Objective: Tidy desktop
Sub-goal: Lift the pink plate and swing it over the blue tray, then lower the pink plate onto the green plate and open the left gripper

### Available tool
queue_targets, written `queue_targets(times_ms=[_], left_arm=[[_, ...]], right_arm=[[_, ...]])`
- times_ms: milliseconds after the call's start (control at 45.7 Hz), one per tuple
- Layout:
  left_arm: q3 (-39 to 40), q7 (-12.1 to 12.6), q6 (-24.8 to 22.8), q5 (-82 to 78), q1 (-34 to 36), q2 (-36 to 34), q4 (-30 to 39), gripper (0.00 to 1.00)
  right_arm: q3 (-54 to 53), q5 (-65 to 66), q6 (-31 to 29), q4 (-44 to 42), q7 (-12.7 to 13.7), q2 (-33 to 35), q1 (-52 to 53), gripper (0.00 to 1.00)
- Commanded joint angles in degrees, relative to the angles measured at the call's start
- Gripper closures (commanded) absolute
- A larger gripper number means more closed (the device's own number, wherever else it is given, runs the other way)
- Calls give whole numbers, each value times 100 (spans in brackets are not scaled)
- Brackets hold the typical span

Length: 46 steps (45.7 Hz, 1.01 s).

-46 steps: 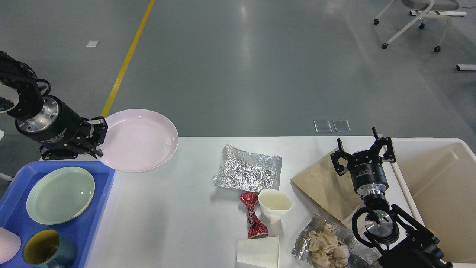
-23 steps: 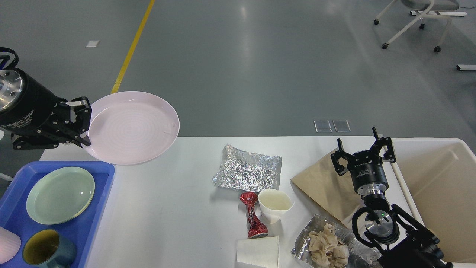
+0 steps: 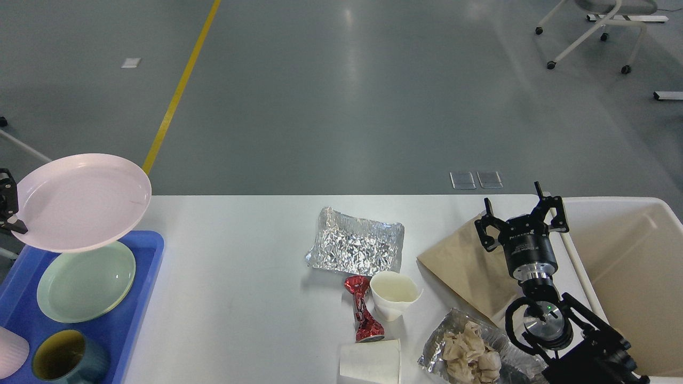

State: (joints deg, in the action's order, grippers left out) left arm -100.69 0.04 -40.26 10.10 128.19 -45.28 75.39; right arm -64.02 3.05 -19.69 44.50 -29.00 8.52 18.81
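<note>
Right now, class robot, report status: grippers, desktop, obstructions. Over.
Left gripper shut on pink plate, above blue tray. Right gripper open, empty. Desktop cluttered: foil, paper cups, red wrapper.

Pink plate beside left jaws, above green plate in blue tray. Foil, red wrapper, cups left of right jaws; brown paper under them; bin to their right.

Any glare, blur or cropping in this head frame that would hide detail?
Head view: sharp throughout, no motion blur; ceiling-light glare streaks the grey floor; bright glints on the crumpled foil; soft shadows under items on the desktop; the left tool is cropped by the frame's left edge beside the pink plate.
</note>
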Motion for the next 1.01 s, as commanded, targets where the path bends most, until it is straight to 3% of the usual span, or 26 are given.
queue_targets(times_ms=[0, 175, 394, 679, 854, 986], left_arm=[[479, 4, -122, -78, -1075, -472, -1060, 100], [1656, 48, -202, -87, -2920, -833, -2282, 100], [3221, 66, -9, -105, -5119, -728, -3495, 100], [4364, 373, 202, -52, -6499, -174, -4832, 100], [4558, 716, 405, -35, -6702, 151, -5139, 100], [4567, 734, 606, -26, -6843, 397, -5280, 100]], right_arm=[[-6, 3, 0, -3, 0, 0, -1, 0], [-5, 3, 0, -3, 0, 0, -1, 0], [3, 3, 0, -3, 0, 0, -1, 0], [-6, 3, 0, -3, 0, -8, -1, 0], [-5, -6, 0, -3, 0, -8, -1, 0], [-6, 3, 0, -3, 0, -9, -1, 0]])
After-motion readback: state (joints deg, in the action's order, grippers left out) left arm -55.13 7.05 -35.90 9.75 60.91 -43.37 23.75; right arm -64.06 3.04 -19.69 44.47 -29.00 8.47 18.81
